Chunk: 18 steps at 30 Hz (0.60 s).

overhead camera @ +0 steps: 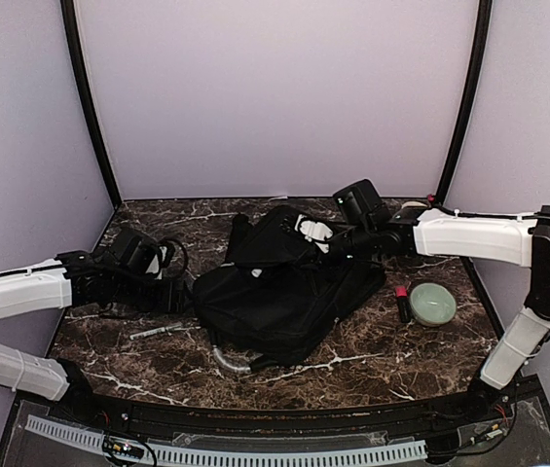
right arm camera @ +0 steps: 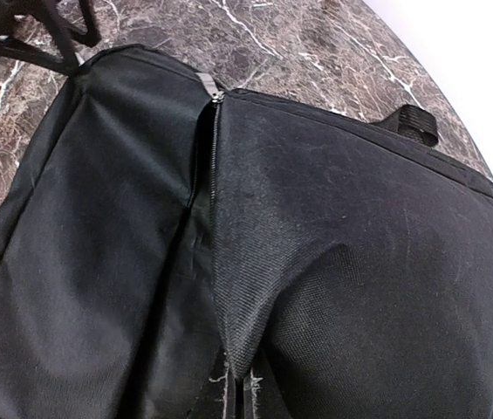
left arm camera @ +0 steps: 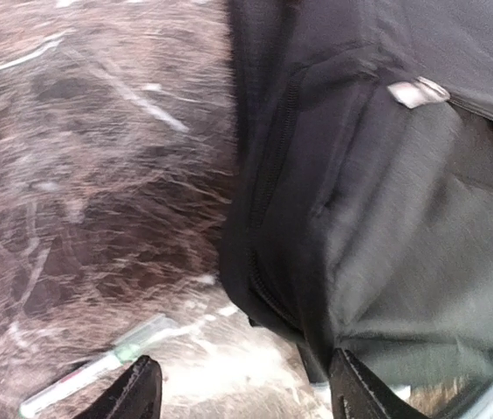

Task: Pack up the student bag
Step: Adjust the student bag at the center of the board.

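The student bag [overhead camera: 284, 297] is a large black backpack lying in the middle of the marble table. My right gripper [overhead camera: 321, 245] is shut on a fold of its fabric at the far upper side and holds that part raised. In the right wrist view the fingertips [right arm camera: 259, 403] pinch the cloth beside the zip seam [right arm camera: 214, 148]. My left gripper [overhead camera: 171, 290] stands open at the bag's left edge, low over the table. In the left wrist view its gripper [left arm camera: 250, 388] holds nothing, and its right finger lies against the bag [left arm camera: 386, 218].
A pen [overhead camera: 155, 332] lies on the table left of the bag, beside the left finger [left arm camera: 89, 371]. The bag's grey loop handle [overhead camera: 228, 362] pokes out at its near edge. A green bowl [overhead camera: 432, 304] and a small red-and-black item [overhead camera: 402, 304] sit to the right.
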Tool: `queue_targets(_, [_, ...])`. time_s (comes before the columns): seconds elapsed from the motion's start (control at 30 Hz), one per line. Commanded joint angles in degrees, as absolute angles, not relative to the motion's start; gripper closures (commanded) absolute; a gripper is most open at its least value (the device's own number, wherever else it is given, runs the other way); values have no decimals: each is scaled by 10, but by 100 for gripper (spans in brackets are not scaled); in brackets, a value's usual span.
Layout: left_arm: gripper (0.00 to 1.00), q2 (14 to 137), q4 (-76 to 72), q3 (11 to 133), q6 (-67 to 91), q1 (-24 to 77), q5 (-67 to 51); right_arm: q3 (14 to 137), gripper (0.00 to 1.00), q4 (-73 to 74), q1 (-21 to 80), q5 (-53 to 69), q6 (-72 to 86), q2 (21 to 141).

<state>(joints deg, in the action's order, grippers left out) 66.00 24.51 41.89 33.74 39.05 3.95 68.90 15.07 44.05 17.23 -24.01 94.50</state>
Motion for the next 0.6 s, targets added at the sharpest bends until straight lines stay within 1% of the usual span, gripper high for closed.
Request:
queue_targets(0.0, [33, 613, 217, 377, 253, 378, -80, 696, 100, 141, 408, 98, -258, 950])
queue_targets(0.1, [33, 610, 195, 381, 249, 379, -117, 728, 100, 157, 408, 96, -265, 983])
queue_targets(0.2, [33, 639, 183, 405, 251, 382, -142, 779, 100, 189, 411, 81, -275, 1027])
queue_targets(0.23, [34, 653, 187, 417, 252, 387, -135, 795, 100, 197, 411, 68, -277, 1038])
queue_targets(0.33, [36, 675, 234, 463, 252, 395, -66, 831, 100, 201, 411, 4, -282, 1056])
queue_targets(0.4, [36, 689, 322, 510, 265, 392, 19, 833, 100, 197, 411, -33, -287, 1052])
queue_targets(0.5, [36, 713, 447, 564, 342, 364, 141, 814, 100, 200, 416, -20, -272, 1023])
queue_targets(0.57, [33, 716, 464, 561, 361, 330, 142, 776, 100, 182, 430, -1, -268, 995])
